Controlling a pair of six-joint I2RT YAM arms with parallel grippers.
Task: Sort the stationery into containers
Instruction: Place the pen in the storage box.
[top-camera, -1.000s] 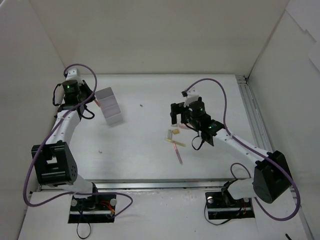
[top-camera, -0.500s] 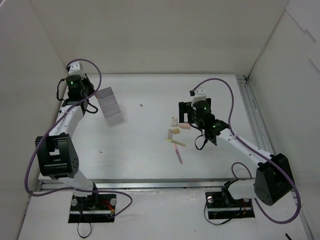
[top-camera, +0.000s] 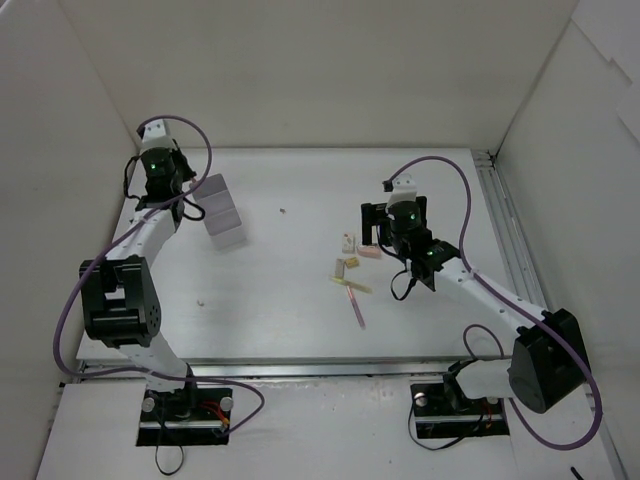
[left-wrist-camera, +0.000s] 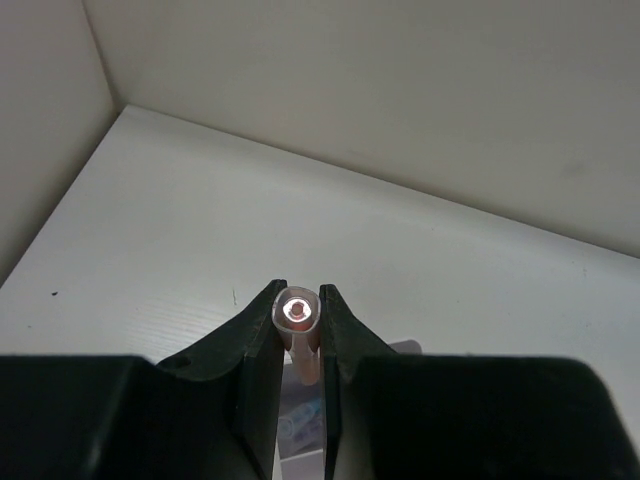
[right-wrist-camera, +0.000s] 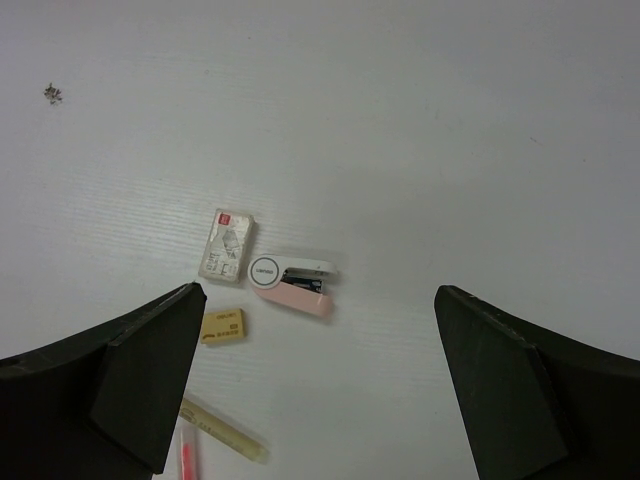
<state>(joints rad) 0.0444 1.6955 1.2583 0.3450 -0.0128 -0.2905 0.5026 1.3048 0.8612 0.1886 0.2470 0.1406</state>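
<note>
We see left gripper (left-wrist-camera: 299, 298) clamped on pink pen (left-wrist-camera: 301, 335), pen end-on between fingers, white organizer (top-camera: 222, 212) below it. Right gripper (right-wrist-camera: 318, 300) spread wide, holding nothing, above pink stapler (right-wrist-camera: 292, 280), white eraser (right-wrist-camera: 226, 244), beige eraser (right-wrist-camera: 222, 328), yellow pen (right-wrist-camera: 225, 430), second pink pen (right-wrist-camera: 185, 462) on table (right-wrist-camera: 450, 120), well apart from organizer.
</note>
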